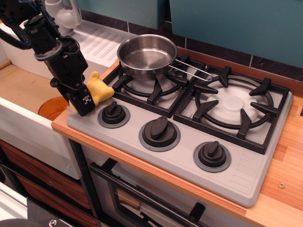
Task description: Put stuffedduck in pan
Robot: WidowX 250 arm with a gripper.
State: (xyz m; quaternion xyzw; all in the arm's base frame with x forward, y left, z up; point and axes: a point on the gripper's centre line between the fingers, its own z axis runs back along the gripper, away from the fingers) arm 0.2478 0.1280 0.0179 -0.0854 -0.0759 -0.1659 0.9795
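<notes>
At the far left, the orange bowl lies low in the sink area, partly hidden behind the black gripper. The gripper reaches down at the stove's front-left corner, its tip at the grey stove surface, just left of the leftmost knob. The stuffedduck is pressed against the gripper's right side, between it and the left burner grate; only its yellow body shows, with the beak and eyes hidden, so which way its head points cannot be told. Its visible body stretches roughly from lower left to upper right, toward the pan. The claw seems clenched on the duck, though its fingers are mostly hidden by its own body, so the grasp cannot be confirmed.

Further right, the pan sits upright on the rear-left burner grate, with nothing inside it but reflections; its thin wire handle points right, toward the right-hand burner. Two more knobs, the middle knob and the right knob, line the stove's front edge.
</notes>
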